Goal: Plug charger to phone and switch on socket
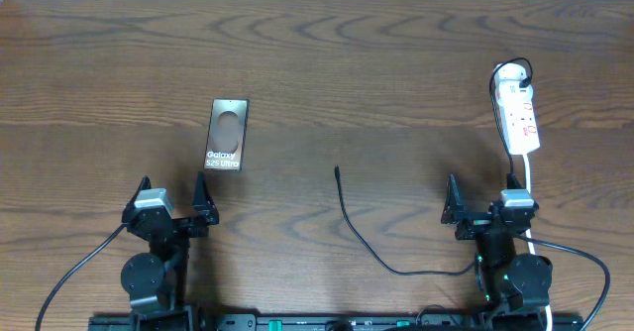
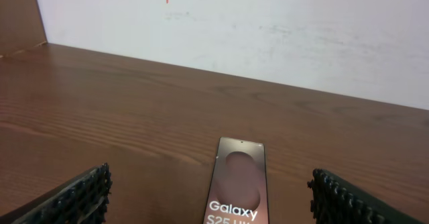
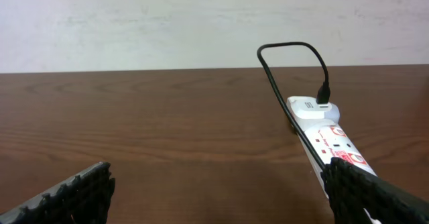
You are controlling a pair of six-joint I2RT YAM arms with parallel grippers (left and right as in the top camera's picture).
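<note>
- The left jaws are wide open and hold nothing. The right jaws are wide open too, and hold nothing.
- The phone lies flat on the table, just ahead of the left jaws and a little to their right. Its long side points away from the robot, tipped a tiny bit. The end with the white words is the near end.
- The charger lies on the table between the two arms. Its small plug tip points away from the robot, and it is well apart from the phone, off to the phone's right.
- From the tip, the black cable runs back toward the robot and then bends over to the right arm's side.
- The tip sits about midway between the arms, perhaps a bit nearer the right jaws. I think the right arm should pick it up, while the left arm is closest to the phone.
- The socket lies ahead of the right jaws, a little to their right, its long side pointing away. A black cable is plugged into its far end.
- Count: one phone, one charger, one socket with one thick white cord, and two arms.
</note>
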